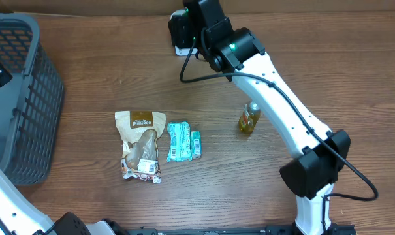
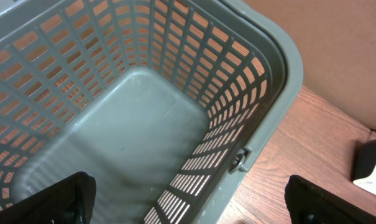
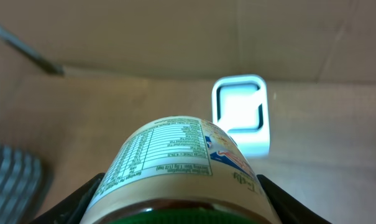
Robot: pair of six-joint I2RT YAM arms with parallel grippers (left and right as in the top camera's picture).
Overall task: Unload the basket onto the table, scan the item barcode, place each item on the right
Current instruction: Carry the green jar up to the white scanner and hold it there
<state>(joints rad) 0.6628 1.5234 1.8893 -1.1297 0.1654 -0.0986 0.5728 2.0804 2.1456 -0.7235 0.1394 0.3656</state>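
Right gripper (image 3: 181,210) grips the jar (image 3: 175,155), its bottom end pointing at the scanner (image 3: 240,115). Left gripper (image 2: 197,208) is spread wide.

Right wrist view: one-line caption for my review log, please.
Right claw grips a green-capped jar, nutrition label in view, facing the white scanner.

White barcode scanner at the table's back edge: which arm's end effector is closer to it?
Right. The right end effector, gripping a green-lidded labelled jar, faces the white scanner close by; the left end effector hangs open over the grey plastic basket, far across the table.
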